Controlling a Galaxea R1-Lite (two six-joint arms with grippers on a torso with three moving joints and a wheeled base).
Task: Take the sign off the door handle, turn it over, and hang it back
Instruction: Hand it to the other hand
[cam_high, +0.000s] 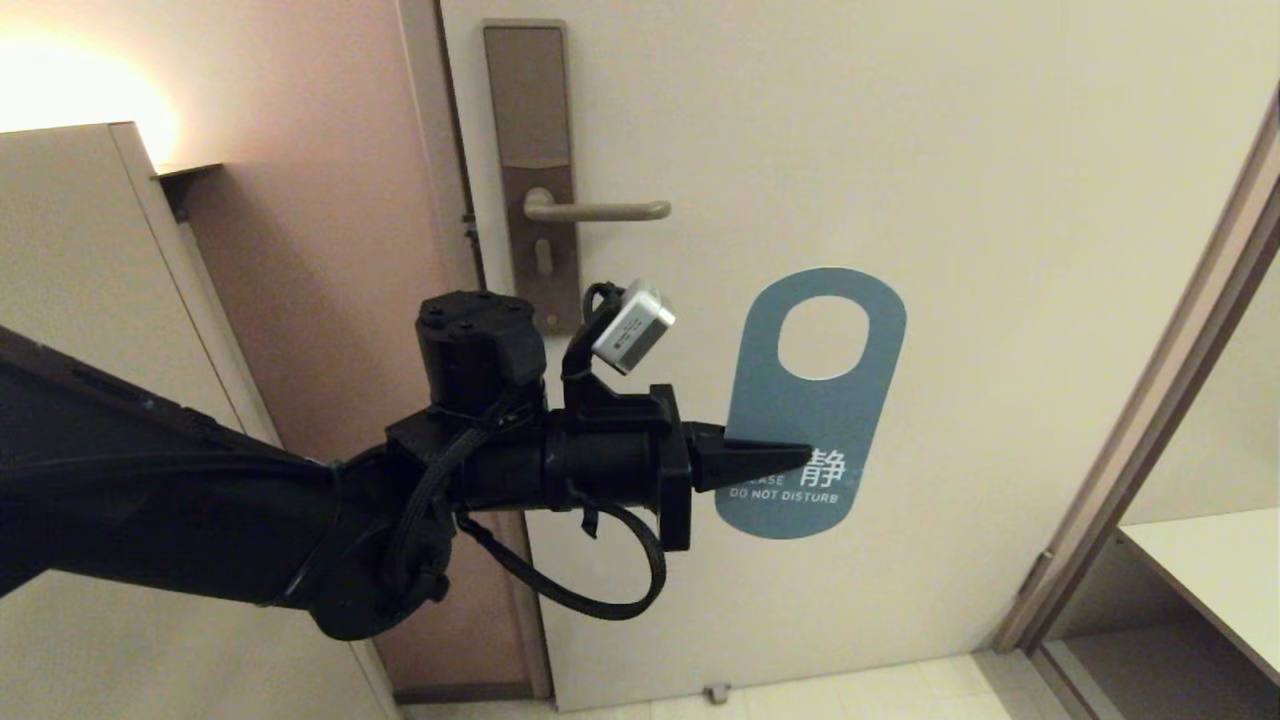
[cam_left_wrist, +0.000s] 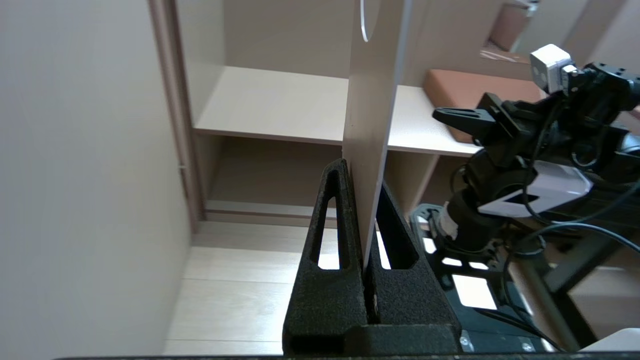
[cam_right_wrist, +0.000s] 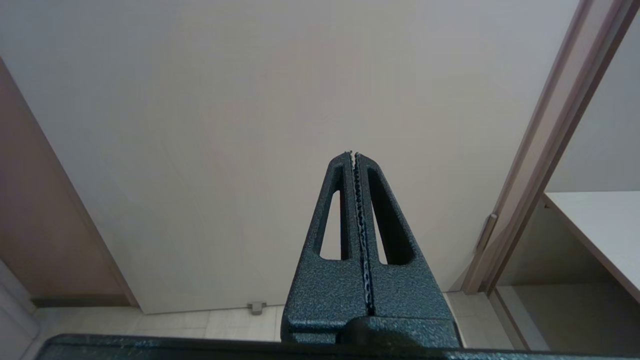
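The sign (cam_high: 815, 420) is off the handle, held upright in the air before the door with its teal "DO NOT DISTURB" side facing me. My left gripper (cam_high: 780, 458) is shut on its lower left edge. In the left wrist view the sign (cam_left_wrist: 370, 115) shows edge-on, pinched between the two black fingers (cam_left_wrist: 332, 235). The door handle (cam_high: 600, 210) is a bare horizontal lever on a tall backplate (cam_high: 532, 120), up and to the left of the sign. My right gripper (cam_right_wrist: 354, 155) is shut and empty, low and pointing at the door; it also shows in the left wrist view (cam_left_wrist: 462, 117).
The pale door (cam_high: 1000, 200) fills the scene, with its frame (cam_high: 1150, 420) to the right and a shelf unit (cam_high: 1210, 560) beyond it. A cabinet (cam_high: 80, 250) stands at the left. A door stop (cam_high: 716, 692) sits on the floor.
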